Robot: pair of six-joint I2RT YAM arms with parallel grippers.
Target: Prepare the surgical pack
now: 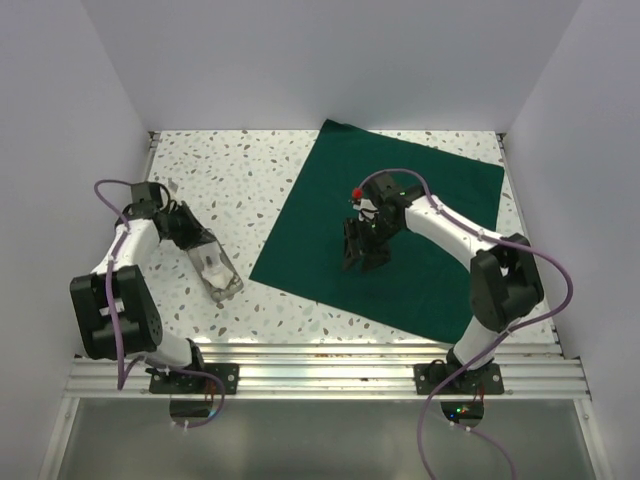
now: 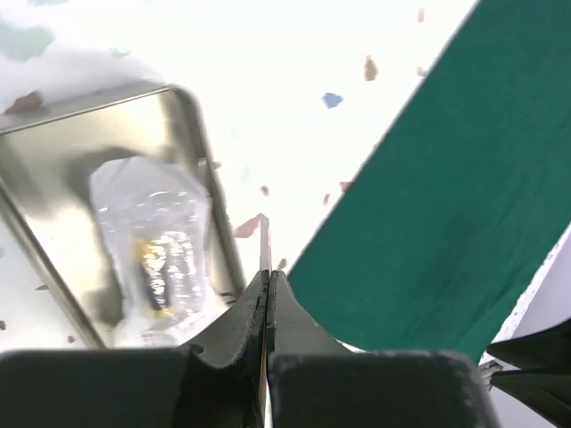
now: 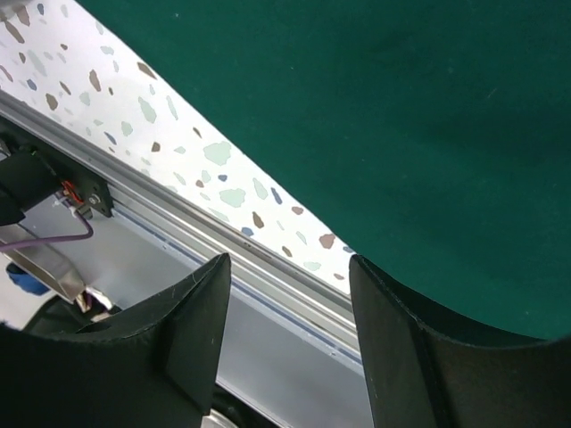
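Tray (image 2: 45, 196) holds a clear packet (image 2: 152, 241), near the drape (image 2: 446, 205).

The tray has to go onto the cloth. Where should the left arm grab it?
Likely the tray's raised rim on the cloth side, from above, one finger inside the wall and one outside. It lies flat and shallow, so a side grip finds little, and the packet fills its middle.
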